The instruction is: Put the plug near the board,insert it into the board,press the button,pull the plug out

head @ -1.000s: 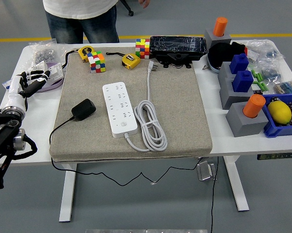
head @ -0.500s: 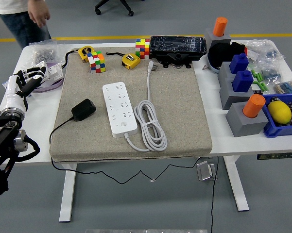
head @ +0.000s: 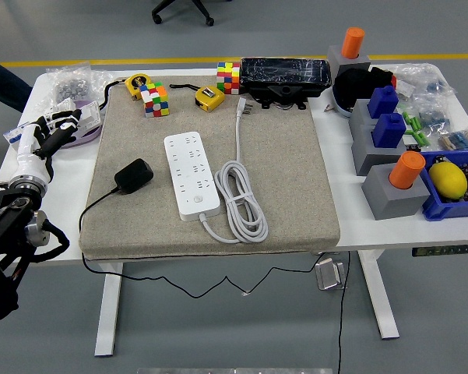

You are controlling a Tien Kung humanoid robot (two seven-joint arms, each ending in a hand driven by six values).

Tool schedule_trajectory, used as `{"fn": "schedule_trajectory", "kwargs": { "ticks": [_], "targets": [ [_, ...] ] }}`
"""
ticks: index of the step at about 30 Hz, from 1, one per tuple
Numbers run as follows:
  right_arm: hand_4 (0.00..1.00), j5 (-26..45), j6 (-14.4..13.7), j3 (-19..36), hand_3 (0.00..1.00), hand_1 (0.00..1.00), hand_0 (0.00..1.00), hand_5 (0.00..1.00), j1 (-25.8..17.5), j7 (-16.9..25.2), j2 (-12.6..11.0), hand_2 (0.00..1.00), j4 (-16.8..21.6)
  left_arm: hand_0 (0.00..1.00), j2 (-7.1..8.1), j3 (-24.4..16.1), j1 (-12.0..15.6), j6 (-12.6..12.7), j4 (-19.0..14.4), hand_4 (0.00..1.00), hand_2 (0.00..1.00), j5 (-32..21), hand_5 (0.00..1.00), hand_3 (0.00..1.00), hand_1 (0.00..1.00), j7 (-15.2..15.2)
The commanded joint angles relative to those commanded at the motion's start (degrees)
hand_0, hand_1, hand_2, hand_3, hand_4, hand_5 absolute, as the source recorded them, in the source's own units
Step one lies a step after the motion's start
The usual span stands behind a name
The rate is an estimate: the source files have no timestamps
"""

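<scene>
Left robot hand [head: 45, 134] empty at table edge, black plug [head: 133, 175] well right of it

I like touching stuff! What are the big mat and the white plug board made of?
The mat looks like coarse woven fabric, matte beige with a speckled weave. The white plug board looks like smooth hard plastic, slightly glossy with moulded sockets.

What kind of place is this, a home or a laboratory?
Probably a robot test laboratory: a white table crowded with test items, like the power strip and Rubik's cubes, on grey floor with a yellow line.
</scene>
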Motion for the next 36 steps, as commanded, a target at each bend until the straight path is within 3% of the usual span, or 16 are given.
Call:
{"fn": "schedule_trajectory", "kwargs": {
  "ticks": [17,31,36],
  "targets": [
    [0.915,0.3,0.1,-1.1,0.563,0.672,0.609,0.444,0.4,0.0,-0.4,0.684,-0.2,0.703,0.12,0.4,0.2,-1.7,-0.1,0.772,0.644,-0.3,0.344,0.581,0.651,2.4],
    [0.914,0.5,0.1,-1.8,0.564,0.673,0.609,0.443,0.8,0.0,-0.5,0.684,0.0,0.713,0.47,0.9,-0.1,-1.4,-1.0,0.767,0.641,-1.0,0.346,0.579,0.647,1.4],
    [0.914,0.6,0.1,-2.1,0.563,0.672,0.609,0.442,0.8,0.0,-0.4,0.684,-0.1,0.719,0.64,0.9,0.0,-2.1,-1.8,0.763,0.639,-4.2,0.349,0.573,0.65,1.5]
  ]
}}
